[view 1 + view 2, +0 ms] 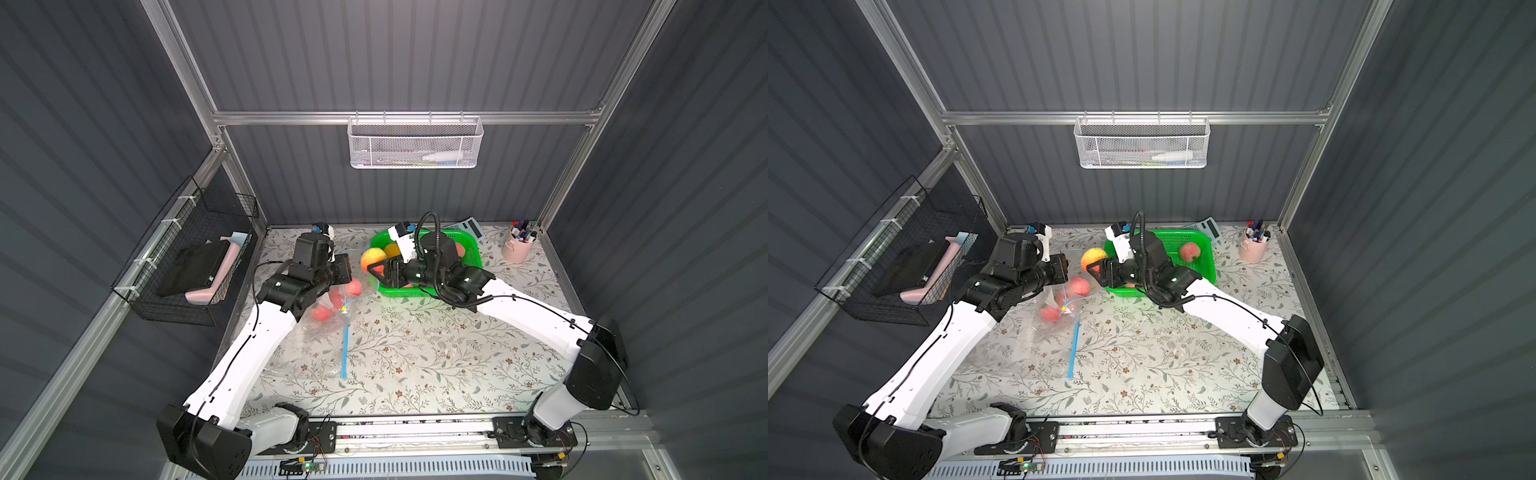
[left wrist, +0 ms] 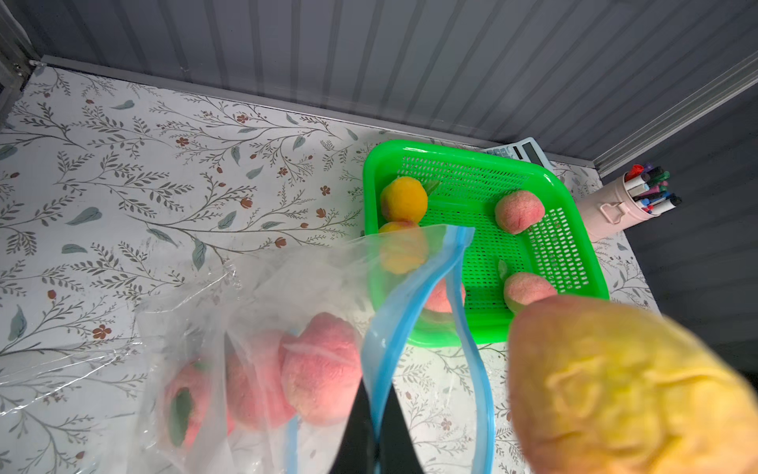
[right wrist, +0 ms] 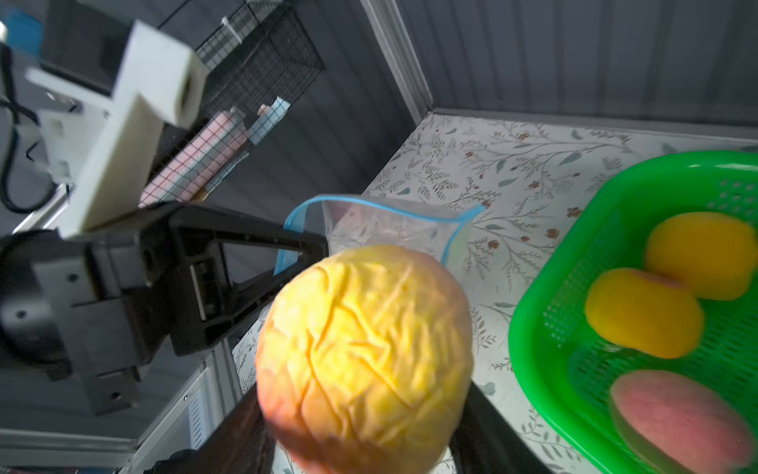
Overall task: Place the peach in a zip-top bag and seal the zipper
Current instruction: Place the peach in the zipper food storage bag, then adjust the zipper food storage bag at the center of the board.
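A wrinkled yellow-orange peach [image 1: 371, 257] [image 1: 1093, 256] [image 2: 631, 385] [image 3: 365, 353] hangs above the table, just off the green basket's left edge. My right gripper [image 1: 376, 269] [image 1: 1097, 270] [image 3: 365, 410] is shut on it. The clear zip-top bag [image 1: 328, 328] [image 1: 1050, 328] [image 2: 266, 295] [image 3: 385, 225] with a blue zipper lies to the left with its mouth raised and gaping beside the peach. My left gripper [image 1: 351, 270] [image 1: 1065, 266] [image 2: 375, 410] is shut on the bag's blue zipper edge. Pink peaches [image 1: 353, 286] [image 1: 1079, 286] [image 2: 320, 369] lie inside the bag.
The green basket [image 1: 473, 257] [image 1: 1208, 257] [image 2: 369, 180] [image 3: 521, 328] at the back centre holds several more peaches. Behind it lies a calculator [image 1: 471, 228], and a pink cup of markers [image 1: 519, 245] stands back right. A black wire basket [image 1: 191, 266] hangs on the left wall.
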`<state>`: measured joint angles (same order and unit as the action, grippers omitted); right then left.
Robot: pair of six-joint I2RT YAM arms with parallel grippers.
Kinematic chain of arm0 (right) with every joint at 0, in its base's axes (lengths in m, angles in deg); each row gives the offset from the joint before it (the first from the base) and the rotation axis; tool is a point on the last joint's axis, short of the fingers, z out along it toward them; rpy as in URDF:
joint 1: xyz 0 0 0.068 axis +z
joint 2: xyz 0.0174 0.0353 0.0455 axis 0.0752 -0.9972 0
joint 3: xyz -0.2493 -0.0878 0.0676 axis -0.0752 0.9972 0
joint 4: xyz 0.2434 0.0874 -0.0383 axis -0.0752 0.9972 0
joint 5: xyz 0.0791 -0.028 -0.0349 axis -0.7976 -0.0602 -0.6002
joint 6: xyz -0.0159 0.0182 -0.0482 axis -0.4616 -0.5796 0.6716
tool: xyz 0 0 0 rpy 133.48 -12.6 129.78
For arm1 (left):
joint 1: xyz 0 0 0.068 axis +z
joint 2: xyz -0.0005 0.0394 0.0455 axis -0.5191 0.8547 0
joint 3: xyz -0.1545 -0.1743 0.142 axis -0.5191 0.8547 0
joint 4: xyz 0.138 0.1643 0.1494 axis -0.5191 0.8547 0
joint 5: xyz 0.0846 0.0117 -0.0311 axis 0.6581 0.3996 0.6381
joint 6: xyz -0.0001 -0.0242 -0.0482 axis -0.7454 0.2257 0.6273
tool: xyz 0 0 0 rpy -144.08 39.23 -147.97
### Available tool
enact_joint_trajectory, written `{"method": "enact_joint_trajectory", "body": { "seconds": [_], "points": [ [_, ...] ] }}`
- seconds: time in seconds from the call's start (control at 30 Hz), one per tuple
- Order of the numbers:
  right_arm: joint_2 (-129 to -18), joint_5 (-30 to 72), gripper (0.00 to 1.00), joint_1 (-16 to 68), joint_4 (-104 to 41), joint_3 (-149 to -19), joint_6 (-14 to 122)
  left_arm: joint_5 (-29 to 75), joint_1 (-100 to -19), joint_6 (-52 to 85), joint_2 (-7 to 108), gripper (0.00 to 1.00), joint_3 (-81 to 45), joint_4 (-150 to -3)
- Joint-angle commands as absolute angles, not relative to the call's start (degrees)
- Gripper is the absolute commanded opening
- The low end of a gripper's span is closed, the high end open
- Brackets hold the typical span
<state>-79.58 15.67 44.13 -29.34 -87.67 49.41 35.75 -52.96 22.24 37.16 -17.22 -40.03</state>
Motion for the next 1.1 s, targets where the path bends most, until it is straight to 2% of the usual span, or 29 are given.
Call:
{"method": "enact_joint_trajectory", "body": {
  "seconds": [0.0,0.2,0.3,0.43,0.7,0.87,1.07],
  "points": [
    [-82.4,12.6,0.64,44.8,-29.1,-90.7,50.9,35.0,-52.6,23.0,36.6,0.0,-19.2,-41.3],
    [-83.7,11.9,0.83,44.9,-26.7,-92.7,50.4,35.4,-52.6,22.8,36.2,0.0,-19.1,-41.1],
    [-82.3,14.0,0.85,44.9,-28.1,-92.0,50.8,36.0,-52.6,22.8,36.1,0.0,-19.1,-40.9],
    [-79.7,17.5,0.86,44.9,-30.4,-89.8,51.3,37.0,-52.6,22.3,35.6,0.0,-19.2,-40.7],
    [-74.8,32.8,0.86,44.5,-29.2,-86.6,54.2,36.8,-52.6,16.4,33.2,0.0,-20.4,-39.5],
    [-73.3,33.8,0.82,43.4,-29.1,-86.3,59.9,34.0,-52.5,7.9,31.8,0.0,-24.0,-33.9],
    [-69.7,28.3,0.78,39.7,-30.8,-82.2,66.3,31.9,-52.5,-0.8,30.9,0.0,-25.4,-28.4]
  ]
}}
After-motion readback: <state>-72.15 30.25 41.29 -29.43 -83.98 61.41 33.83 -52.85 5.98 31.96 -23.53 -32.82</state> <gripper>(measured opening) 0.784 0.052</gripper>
